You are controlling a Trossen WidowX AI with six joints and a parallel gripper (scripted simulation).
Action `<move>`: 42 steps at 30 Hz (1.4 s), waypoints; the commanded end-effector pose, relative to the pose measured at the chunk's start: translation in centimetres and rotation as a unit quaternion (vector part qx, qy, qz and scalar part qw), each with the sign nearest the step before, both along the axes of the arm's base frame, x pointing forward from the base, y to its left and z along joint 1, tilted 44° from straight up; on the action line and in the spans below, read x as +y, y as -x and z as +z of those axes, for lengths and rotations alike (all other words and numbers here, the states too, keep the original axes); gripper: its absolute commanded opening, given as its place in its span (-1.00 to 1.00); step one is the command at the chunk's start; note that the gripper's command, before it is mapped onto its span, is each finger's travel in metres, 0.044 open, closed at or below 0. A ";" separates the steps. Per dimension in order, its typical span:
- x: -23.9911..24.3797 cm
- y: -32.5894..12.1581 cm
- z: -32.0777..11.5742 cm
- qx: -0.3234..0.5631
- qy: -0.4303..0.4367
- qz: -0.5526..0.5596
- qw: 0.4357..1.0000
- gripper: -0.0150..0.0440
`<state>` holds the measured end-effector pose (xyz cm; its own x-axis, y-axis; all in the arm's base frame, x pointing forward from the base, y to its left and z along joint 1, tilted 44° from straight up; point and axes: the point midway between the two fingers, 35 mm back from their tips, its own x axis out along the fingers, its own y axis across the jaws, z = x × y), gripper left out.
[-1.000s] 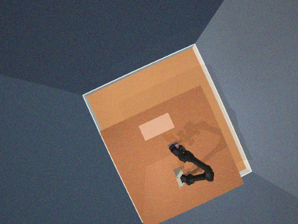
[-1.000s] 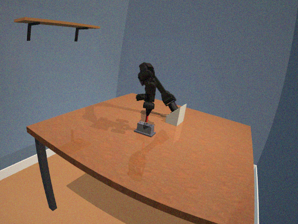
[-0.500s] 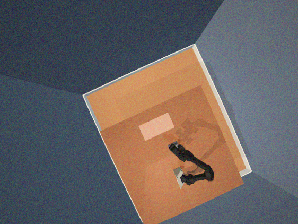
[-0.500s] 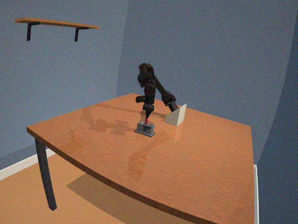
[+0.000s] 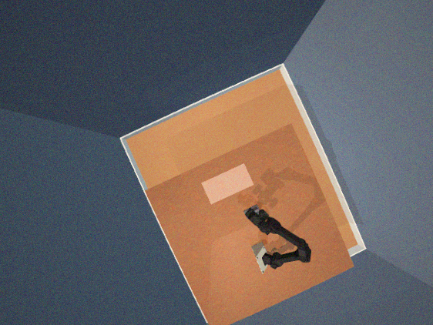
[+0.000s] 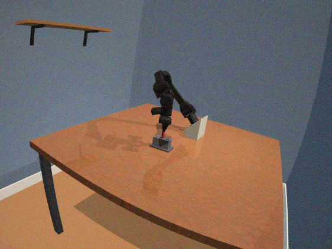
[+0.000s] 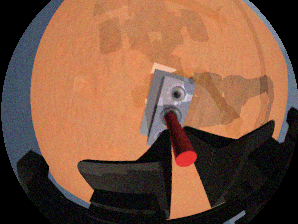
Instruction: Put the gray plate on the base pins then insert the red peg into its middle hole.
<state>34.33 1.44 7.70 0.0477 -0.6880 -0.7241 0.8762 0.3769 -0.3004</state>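
The gray plate (image 7: 156, 102) (image 6: 159, 139) lies on the base (image 6: 162, 148) on the table, directly under my gripper. One pin (image 7: 176, 93) shows through a plate hole. My gripper (image 7: 176, 132) (image 6: 164, 127) (image 5: 252, 212) points straight down and is shut on the red peg (image 7: 179, 139) (image 6: 163, 134). The peg stands upright, and its lower end meets the plate's middle hole; I cannot tell how deep it sits. In the overhead view the arm hides the plate and the peg.
A white wedge-shaped block (image 6: 197, 128) (image 5: 260, 256) stands at the arm's foot behind the base. A pale rectangle (image 5: 227, 183) marks the table top. A wall shelf (image 6: 62, 26) hangs far off to the left.
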 end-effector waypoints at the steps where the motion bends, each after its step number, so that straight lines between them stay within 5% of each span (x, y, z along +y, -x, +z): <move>1: 0.0 0.0 0.0 0.000 0.000 0.000 1.000 -0.49; 17: -0.1 0.0 -0.1 -0.001 0.000 -0.001 1.000 -0.49; 23: -0.1 0.0 -0.1 -0.001 0.000 -0.001 1.000 0.02; 42: 0.4 0.2 0.3 0.000 0.003 0.002 1.000 0.02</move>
